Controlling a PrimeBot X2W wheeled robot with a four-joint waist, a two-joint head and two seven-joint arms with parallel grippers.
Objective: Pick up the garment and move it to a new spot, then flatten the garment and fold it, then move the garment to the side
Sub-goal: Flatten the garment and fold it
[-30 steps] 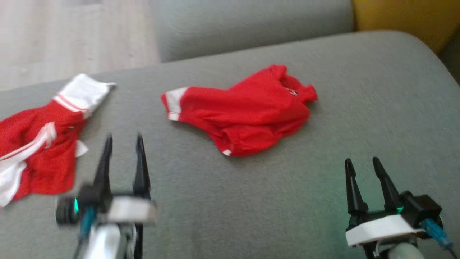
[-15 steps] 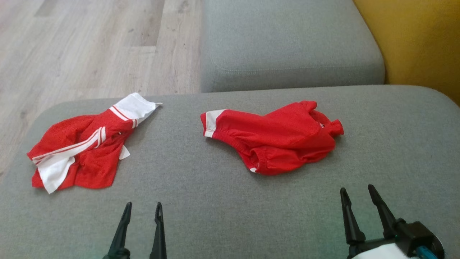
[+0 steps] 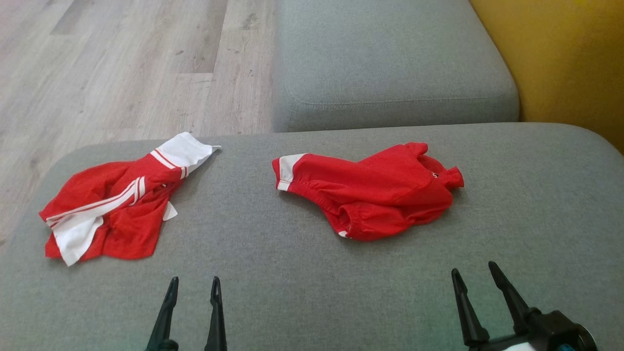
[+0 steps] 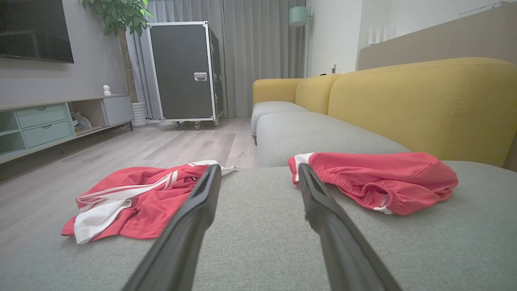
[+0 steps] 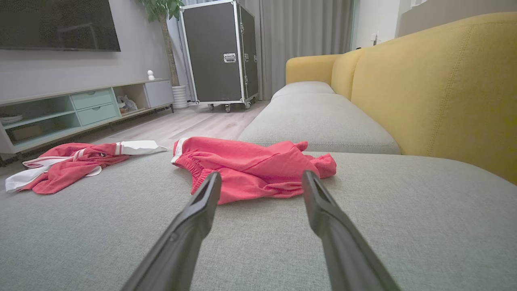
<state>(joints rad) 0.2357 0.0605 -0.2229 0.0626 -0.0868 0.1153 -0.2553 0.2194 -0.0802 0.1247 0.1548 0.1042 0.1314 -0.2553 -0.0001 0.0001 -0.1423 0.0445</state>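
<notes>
Both grippers hang low over the near part of the grey cushion (image 3: 302, 297), the left gripper (image 3: 194, 280) and the right gripper (image 3: 473, 267), each with its two fingers spread apart and holding nothing. Two red garments lie crumpled on the cushion. The shorts (image 3: 375, 192) are in the middle, ahead of the right gripper and a little to its left. A jersey (image 3: 109, 207) with white stripes is near the left edge, ahead of the left gripper and to its left. The pick-up is not yet begun, and the task does not say which garment is meant; the shorts, lying central between both arms, seem the likely one. To take them well, a gripper should come down on a raised fold, such as the gathered waistband (image 3: 348, 214) at the near side, and close on few layers only, not press the cloth flat. The lift should be high enough that the hem clears the cushion. The new spot should be well apart from the jersey, with free room for flattening.
</notes>
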